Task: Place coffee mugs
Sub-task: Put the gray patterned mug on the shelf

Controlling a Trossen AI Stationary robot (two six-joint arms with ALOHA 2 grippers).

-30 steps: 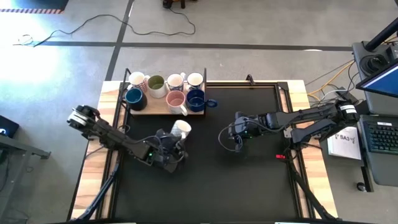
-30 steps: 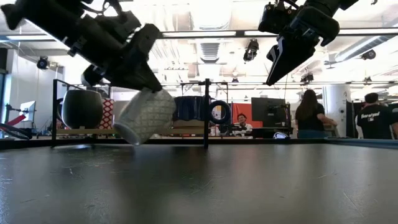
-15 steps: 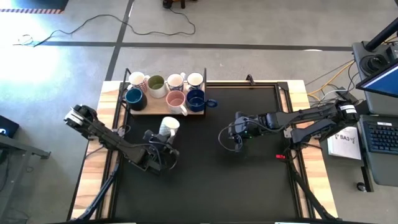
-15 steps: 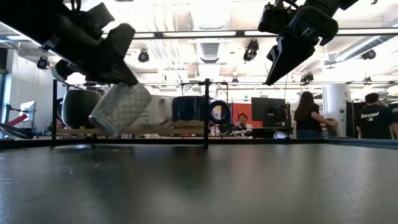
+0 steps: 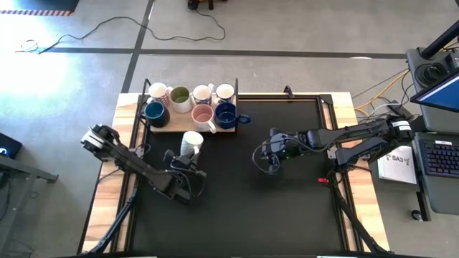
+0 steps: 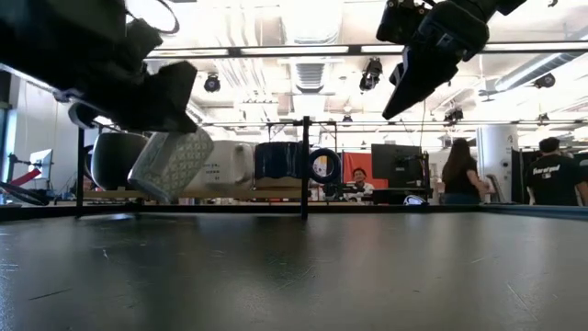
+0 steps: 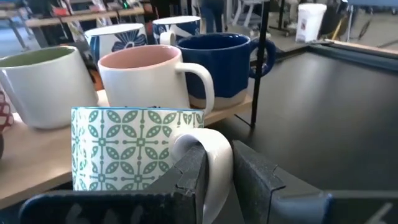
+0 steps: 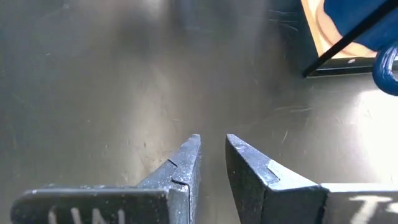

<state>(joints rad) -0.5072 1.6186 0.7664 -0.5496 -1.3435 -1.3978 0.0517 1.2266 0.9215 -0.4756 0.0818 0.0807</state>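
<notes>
The left pincer [image 7: 214, 180] grips the patterned mug [image 5: 191, 143] by its handle, and over the last second has carried it leftward and closer to the wooden tray [image 5: 172, 127], where seven mugs [image 5: 203, 115] already stand. The patterned mug now hangs tilted above the desk [image 5: 287, 208], just beside the tray's front edge. Judgement: the last placement is imminent. The right pincer [image 8: 211, 162] hovers at mid-desk, fingers narrowly parted, holding nothing.
</notes>
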